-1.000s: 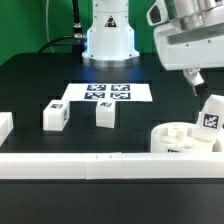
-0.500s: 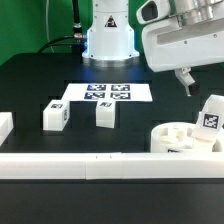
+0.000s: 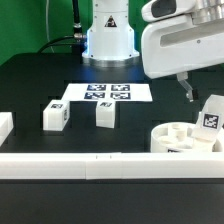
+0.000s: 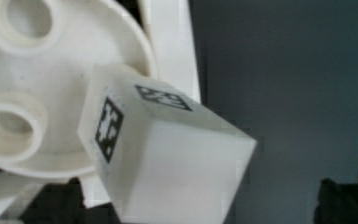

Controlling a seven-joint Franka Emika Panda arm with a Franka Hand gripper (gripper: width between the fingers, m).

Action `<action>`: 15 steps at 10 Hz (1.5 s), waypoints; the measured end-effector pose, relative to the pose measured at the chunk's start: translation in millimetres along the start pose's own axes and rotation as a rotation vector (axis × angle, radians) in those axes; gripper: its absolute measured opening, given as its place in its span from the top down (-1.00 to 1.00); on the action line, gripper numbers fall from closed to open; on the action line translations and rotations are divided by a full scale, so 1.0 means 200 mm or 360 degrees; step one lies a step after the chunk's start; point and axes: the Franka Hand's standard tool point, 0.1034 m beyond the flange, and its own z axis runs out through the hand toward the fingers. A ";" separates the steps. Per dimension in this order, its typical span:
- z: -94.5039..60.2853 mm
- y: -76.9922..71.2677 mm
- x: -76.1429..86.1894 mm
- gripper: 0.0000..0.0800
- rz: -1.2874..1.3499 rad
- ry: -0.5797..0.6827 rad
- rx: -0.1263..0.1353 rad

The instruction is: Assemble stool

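Exterior view, upper right: gripper [image 3: 188, 89] hangs over table, jaws spread wide, holding nothing. Just beneath, at right edge, tagged leg [image 3: 211, 114] stands on round seat [image 3: 178, 139], lower right. Second leg [image 3: 55, 116] and third leg [image 3: 104, 112] sit left of centre, near marker board [image 3: 105, 93].

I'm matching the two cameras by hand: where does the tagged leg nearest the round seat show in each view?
Exterior view: the leg is at the exterior view's right edge, on the seat, with one tag showing.
Wrist view: the leg is large in the centre, close to the camera, overlapping the seat's edge.
Shared landmark: the seat, with its round sockets.
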 end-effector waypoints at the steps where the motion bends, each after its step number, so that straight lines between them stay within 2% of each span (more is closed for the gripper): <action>1: 0.00 0.00 0.00 -0.62 -0.0049 -0.0001 -0.0001; 3: 0.01 0.01 0.00 -0.62 -0.0315 -0.0004 -0.0013; 5: 0.03 0.02 -0.01 -0.62 -0.0756 -0.0027 -0.0092; 7: 0.04 0.00 -0.02 -0.62 -0.1111 -0.0046 -0.0137; 12: 0.05 0.04 -0.01 -0.62 -0.1732 -0.0094 -0.0165; 15: 0.07 0.06 -0.02 -0.62 -0.1758 -0.0115 -0.0170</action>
